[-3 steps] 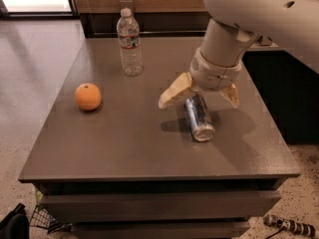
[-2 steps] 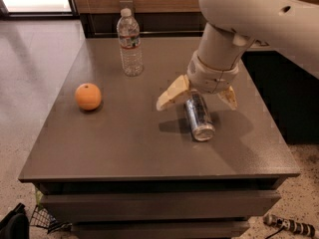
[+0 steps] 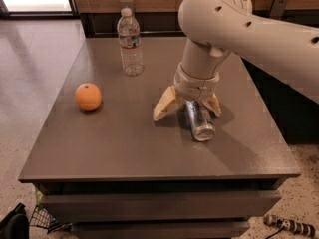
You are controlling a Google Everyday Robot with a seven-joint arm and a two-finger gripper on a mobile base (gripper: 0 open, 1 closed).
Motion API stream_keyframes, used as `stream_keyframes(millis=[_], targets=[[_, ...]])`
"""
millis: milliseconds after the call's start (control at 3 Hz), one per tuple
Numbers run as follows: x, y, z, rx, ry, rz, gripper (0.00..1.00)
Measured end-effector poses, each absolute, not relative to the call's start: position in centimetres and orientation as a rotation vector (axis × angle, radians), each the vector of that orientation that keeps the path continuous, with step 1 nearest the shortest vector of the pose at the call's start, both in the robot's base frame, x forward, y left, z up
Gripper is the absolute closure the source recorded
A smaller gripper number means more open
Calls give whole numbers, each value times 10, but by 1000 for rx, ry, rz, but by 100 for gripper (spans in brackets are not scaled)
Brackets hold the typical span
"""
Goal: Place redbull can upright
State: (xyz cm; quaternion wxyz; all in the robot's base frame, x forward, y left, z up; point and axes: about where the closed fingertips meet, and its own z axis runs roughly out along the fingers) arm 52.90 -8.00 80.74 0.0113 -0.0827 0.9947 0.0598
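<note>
The redbull can lies on its side on the grey table, its silver end facing the front edge. My gripper hangs straight down over the can's far end, fingers spread wide. The left finger rests on the table left of the can and the right finger sits just right of it. The can lies between the fingers, and they are not closed on it.
A clear plastic water bottle with a white cap stands upright at the back of the table. An orange sits on the left side. The table's front edge is well in front of the can. Dark cabinets stand behind and to the right.
My gripper has shifted slightly to the left and lower around the can. The can, bottle and orange have not moved.
</note>
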Motion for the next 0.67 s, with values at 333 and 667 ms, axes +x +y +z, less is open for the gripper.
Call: stream_keyframes(millis=[333, 667], targets=[[529, -79, 806, -263, 3103, 185, 38], [529, -79, 811, -263, 3103, 185, 61]])
